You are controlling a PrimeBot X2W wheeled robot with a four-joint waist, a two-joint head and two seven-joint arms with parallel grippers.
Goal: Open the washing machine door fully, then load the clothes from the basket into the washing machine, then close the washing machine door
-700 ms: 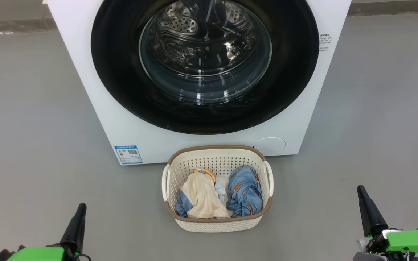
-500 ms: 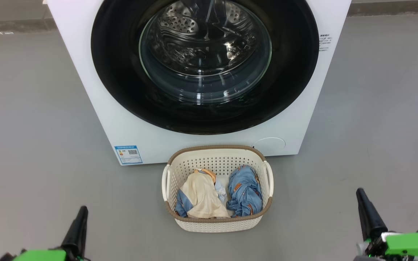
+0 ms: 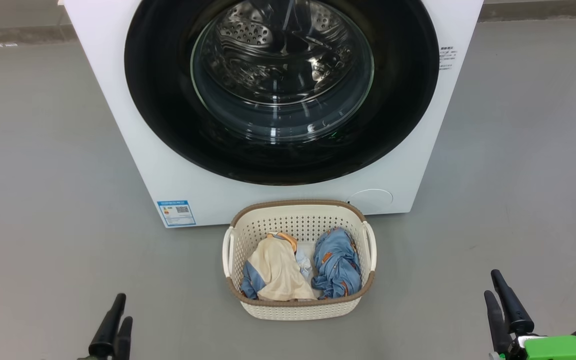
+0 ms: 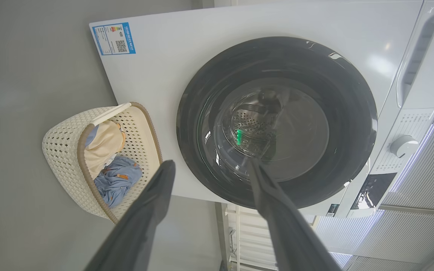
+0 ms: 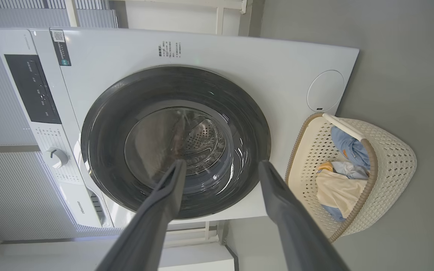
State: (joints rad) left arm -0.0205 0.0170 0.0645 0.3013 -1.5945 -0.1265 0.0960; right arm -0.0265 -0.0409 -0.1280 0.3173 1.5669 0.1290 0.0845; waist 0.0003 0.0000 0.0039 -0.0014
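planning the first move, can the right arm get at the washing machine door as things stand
Probably yes: the right end effector is open and empty, the washing machine door is shut and faces it, and the basket sits off to its left, not between them.

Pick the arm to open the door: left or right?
Left, marginally. The left gripper and right gripper sit open and low, but the left is sideways nearer the closed washing machine door. No handle visible; close call.

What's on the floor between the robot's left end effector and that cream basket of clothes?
Nothing: in the head view, bare grey floor runs from the left end effector to the small cream perforated plastic basket with its brown rim.
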